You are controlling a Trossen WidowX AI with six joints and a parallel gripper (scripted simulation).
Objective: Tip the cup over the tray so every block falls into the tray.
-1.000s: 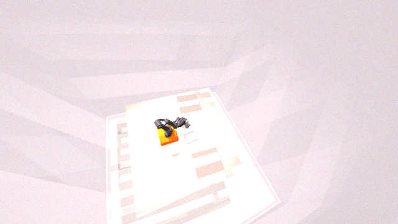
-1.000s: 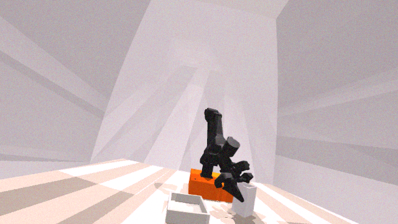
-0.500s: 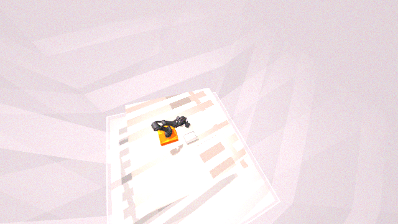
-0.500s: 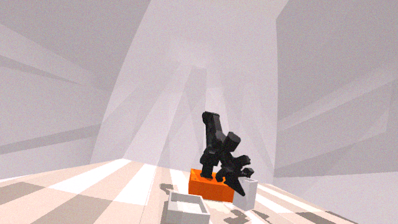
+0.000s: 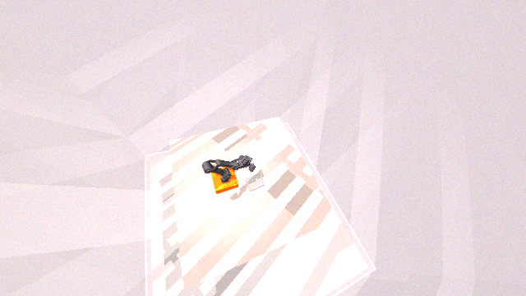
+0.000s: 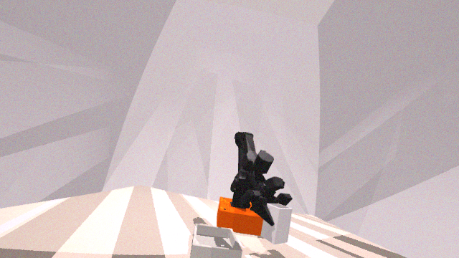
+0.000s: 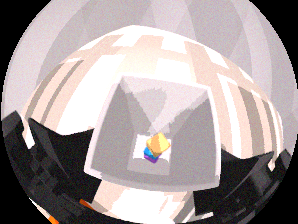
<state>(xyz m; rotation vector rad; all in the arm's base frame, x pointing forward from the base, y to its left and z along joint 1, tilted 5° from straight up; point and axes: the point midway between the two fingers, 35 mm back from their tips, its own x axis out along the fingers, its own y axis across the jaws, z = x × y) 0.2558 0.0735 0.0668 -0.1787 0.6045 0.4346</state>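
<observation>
1. Grip: the jaws (image 5: 251, 166) (image 6: 282, 211) are closed on the white cup (image 6: 282, 223) (image 7: 106, 137), a finger at either side. Grasp judged complete.
2. Position: in the exterior view the cup is right of and behind the tray (image 5: 256, 189) (image 6: 216, 252), apart from it and upright. It appears raised off the worktop (image 5: 205, 222) (image 6: 107, 222) (image 7: 100, 95); the clearance cannot be told.
3. Contents: a yellow block (image 7: 158, 143), a blue block (image 7: 148, 151) and a purple block (image 7: 151, 159) lie low inside the cup. Others may be hidden beneath them.
4. Tray: no block is seen in its visible part. The orange base (image 5: 227, 187) (image 6: 238, 222) (image 7: 86, 204) stands behind it in the exterior view.
5. Remaining: carry over the tray, tip, empty fully, then hold the cup or set it beside the tray. Judged early: pick-up under way, pouring not begun.
6. Risk: tipping short of the tray's near wall could spill blocks.
</observation>
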